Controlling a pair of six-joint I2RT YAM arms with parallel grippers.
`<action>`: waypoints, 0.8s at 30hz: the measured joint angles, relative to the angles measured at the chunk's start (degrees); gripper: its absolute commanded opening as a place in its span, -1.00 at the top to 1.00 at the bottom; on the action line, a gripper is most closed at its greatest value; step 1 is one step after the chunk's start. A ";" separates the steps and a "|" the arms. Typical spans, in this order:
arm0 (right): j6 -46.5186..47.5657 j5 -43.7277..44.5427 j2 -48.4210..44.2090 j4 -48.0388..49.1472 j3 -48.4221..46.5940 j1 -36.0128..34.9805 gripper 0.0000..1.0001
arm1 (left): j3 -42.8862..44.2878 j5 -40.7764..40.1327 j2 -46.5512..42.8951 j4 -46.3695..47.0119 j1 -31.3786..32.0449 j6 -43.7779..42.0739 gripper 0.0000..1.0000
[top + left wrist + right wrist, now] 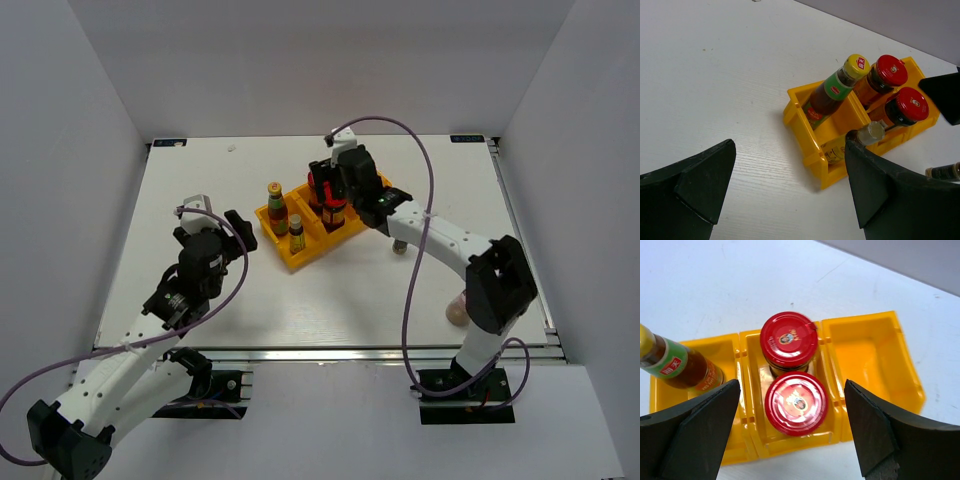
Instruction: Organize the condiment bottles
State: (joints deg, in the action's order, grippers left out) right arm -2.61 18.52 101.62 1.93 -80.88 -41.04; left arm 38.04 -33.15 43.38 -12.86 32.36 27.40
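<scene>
A yellow three-compartment tray (pixel 303 262) sits mid-table. Its left compartment holds a green-labelled sauce bottle (pixel 276 203) (pixel 836 89) (pixel 675 365) and a slim bottle (pixel 297 233) (pixel 869 134). Two red-lidded dark jars stand upright in the middle compartment, the far jar (pixel 788 339) (pixel 890 70) and the near jar (pixel 796 402) (pixel 910 104). My right gripper (pixel 792 432) (pixel 336 186) hovers open above the near jar, its fingers apart from it. My left gripper (pixel 790 192) (pixel 215 213) is open and empty over bare table left of the tray. A pink-lidded shaker (pixel 457 312) lies by the right arm.
The tray's right compartment (pixel 872 357) holds nothing. A small object (pixel 398 247) lies mostly hidden under the right forearm. White walls enclose the table on three sides.
</scene>
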 measured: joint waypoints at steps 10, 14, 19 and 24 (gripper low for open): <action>-6.14 13.44 -24.87 -9.53 12.96 0.85 -0.79 | 1.90 5.44 0.33 -1.14 0.00 0.04 -0.96; -13.75 18.27 -36.52 -19.63 19.87 3.28 -0.79 | 2.19 7.69 2.01 0.52 0.00 -0.42 -0.96; -26.27 20.33 -50.12 -34.14 28.00 13.70 -0.79 | 2.29 11.91 6.49 3.89 0.00 -1.88 -0.96; -32.30 18.80 -54.55 -45.81 32.30 23.37 -0.79 | 4.66 16.44 12.26 5.62 0.00 -3.02 -0.97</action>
State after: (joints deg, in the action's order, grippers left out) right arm -34.92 37.32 47.07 -43.88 -48.58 -17.67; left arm 42.70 -16.71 55.64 -7.25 32.36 24.38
